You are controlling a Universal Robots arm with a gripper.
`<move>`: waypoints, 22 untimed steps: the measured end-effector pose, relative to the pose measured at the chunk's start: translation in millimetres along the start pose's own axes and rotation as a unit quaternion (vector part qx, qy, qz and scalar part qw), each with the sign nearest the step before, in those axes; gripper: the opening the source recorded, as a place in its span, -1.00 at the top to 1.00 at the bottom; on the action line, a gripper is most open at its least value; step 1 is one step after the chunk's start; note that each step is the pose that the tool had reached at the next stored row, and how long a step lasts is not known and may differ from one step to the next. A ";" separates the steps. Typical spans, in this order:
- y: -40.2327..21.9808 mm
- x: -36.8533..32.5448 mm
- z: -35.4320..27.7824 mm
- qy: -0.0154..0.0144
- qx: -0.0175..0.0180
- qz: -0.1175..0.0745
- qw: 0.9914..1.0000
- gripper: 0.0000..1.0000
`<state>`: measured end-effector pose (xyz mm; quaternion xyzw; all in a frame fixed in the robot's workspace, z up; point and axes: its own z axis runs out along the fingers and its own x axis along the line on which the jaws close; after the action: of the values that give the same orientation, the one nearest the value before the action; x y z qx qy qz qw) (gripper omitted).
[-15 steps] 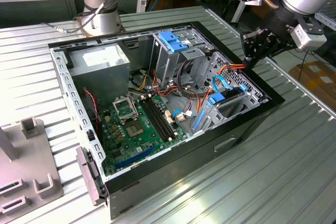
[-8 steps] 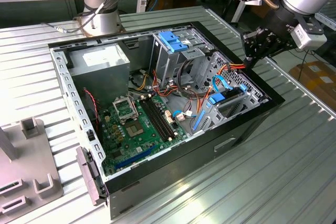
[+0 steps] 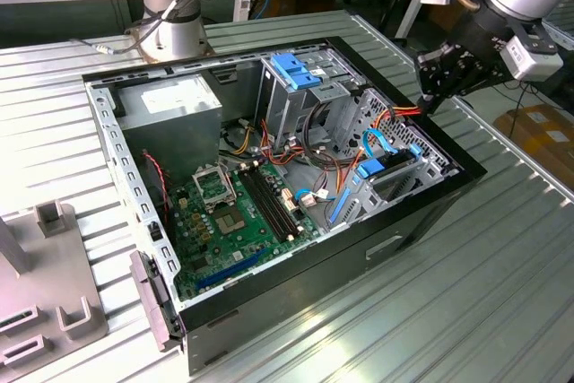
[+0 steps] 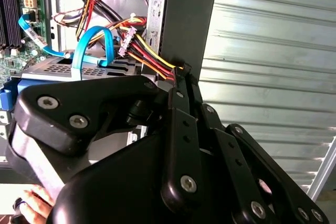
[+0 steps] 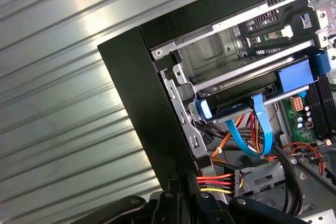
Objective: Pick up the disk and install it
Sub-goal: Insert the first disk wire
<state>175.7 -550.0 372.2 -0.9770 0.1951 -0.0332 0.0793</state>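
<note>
you are looking at an open computer case (image 3: 269, 177) lying on a ribbed metal table (image 3: 502, 275), its green motherboard (image 3: 242, 208) facing up. in the exterior view the gripper (image 3: 423, 107) sits at about 2 o'clock from the case's centre, right at the case's black side wall. in both wrist views its black fingers (image 4: 181, 108) look drawn together at the tips, beside a bundle of red, yellow and orange wires (image 5: 218, 182); you cannot tell whether a wire is caught between them. the disk (image 3: 387, 168) is not in the gripper: it stands on edge in a bay inside the case, at about 3 o'clock from the motherboard, its light-blue rail showing. a looped blue cable (image 5: 257, 129) hangs by its front edge.
</note>
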 end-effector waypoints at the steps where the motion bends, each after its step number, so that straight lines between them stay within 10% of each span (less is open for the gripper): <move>1: 0.0 0.0 -0.1 0.000 0.000 0.000 1.000 0.68; 10: 14.1 -34.8 -4.0 0.005 0.002 -0.001 1.000 0.68; 22: 14.9 -36.8 -4.1 0.008 0.002 0.013 1.000 0.68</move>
<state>135.7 -550.0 372.5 -0.9739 0.2088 -0.0400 0.0797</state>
